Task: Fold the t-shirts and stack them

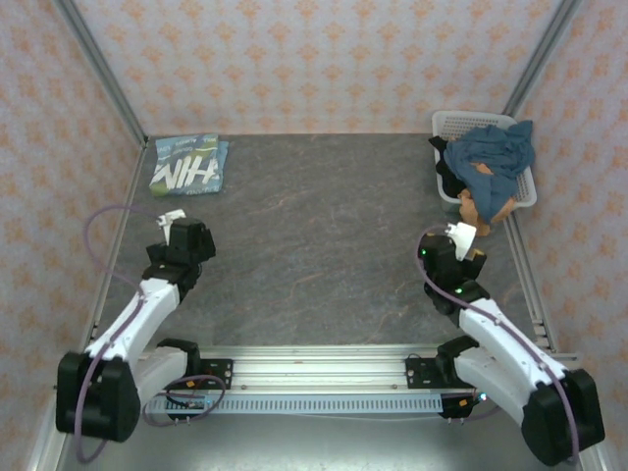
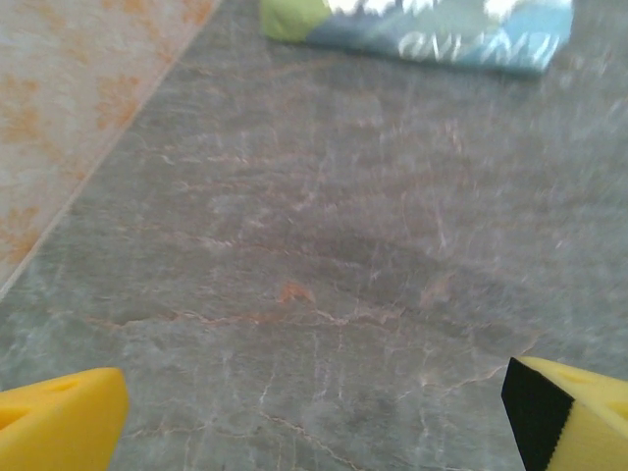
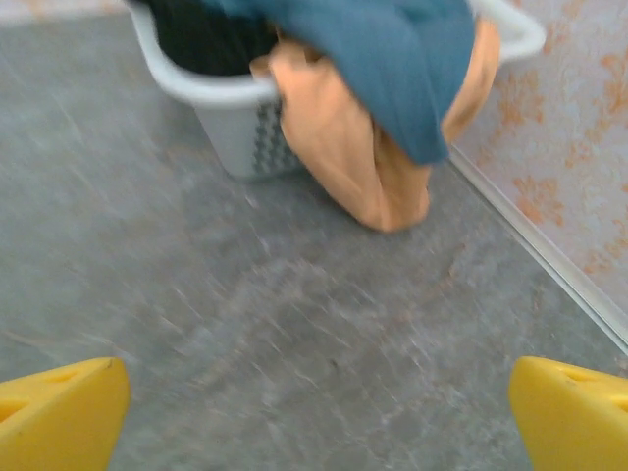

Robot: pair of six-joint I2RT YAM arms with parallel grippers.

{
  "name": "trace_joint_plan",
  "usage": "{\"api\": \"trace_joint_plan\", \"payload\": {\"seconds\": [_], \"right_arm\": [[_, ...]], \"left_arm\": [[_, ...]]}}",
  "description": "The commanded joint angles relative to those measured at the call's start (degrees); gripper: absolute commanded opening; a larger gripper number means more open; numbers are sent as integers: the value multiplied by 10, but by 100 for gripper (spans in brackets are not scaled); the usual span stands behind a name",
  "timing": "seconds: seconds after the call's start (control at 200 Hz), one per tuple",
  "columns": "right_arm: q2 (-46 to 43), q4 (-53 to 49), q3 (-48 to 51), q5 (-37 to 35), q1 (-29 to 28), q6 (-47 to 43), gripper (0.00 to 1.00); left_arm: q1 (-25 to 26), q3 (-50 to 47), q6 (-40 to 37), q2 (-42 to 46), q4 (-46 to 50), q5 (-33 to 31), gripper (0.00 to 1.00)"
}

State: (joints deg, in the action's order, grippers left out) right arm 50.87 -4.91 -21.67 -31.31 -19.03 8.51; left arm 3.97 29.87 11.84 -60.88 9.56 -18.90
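While left gripper (image 2: 314, 407) and right gripper (image 3: 319, 407) gape, sky-blue shirt (image 1: 188, 165) folded flat, slate-blue shirt (image 1: 496, 152), orange-tan shirt (image 3: 339, 137) crumpled

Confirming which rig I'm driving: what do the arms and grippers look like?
The left arm and right arm have white links, black joints and thin purple cables; the right shows green lights. The left gripper and right gripper have yellow wedge fingers, one left finger black-faced.

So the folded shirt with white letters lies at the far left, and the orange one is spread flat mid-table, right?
Not quite. The orange shirt hangs over the rim of the white basket at the far right, under a slate-blue shirt, as the right wrist view shows. The folded lettered shirt is indeed far left.
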Motion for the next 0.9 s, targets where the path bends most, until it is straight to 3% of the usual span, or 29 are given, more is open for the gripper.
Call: {"api": "trace_joint_plan", "payload": {"seconds": [0.0, 0.17, 0.28, 0.355, 0.42, 0.57, 0.605, 0.63, 0.791, 0.896], "right_arm": [[48, 178, -4, 21, 14, -69, 99], [151, 322, 21, 84, 55, -77, 99], [220, 396, 9, 136, 87, -91, 99], [260, 405, -16, 155, 102, -111, 100], [285, 415, -31, 180, 118, -127, 99], [351, 580, 29, 222, 159, -100, 99], [364, 618, 39, 224, 161, -101, 99], [363, 616, 38, 225, 161, -101, 99], [361, 495, -20, 199, 161, -88, 99], [362, 504, -16, 199, 160, -90, 99]], "left_arm": [[-8, -12, -52, -56, -189, 12, 100], [-21, -2, -62, -181, -339, 34, 100], [-42, 42, -61, -240, -345, 72, 100], [-32, 51, -86, -249, -336, 96, 100], [-17, 13, -106, -237, -399, 102, 100], [-17, -85, -104, -243, -578, 91, 100], [-17, -80, -101, -246, -563, 88, 100], [-17, -67, -98, -240, -528, 87, 100], [-13, -64, -101, -245, -534, 81, 100], [-13, -64, -102, -247, -537, 80, 100]]}}
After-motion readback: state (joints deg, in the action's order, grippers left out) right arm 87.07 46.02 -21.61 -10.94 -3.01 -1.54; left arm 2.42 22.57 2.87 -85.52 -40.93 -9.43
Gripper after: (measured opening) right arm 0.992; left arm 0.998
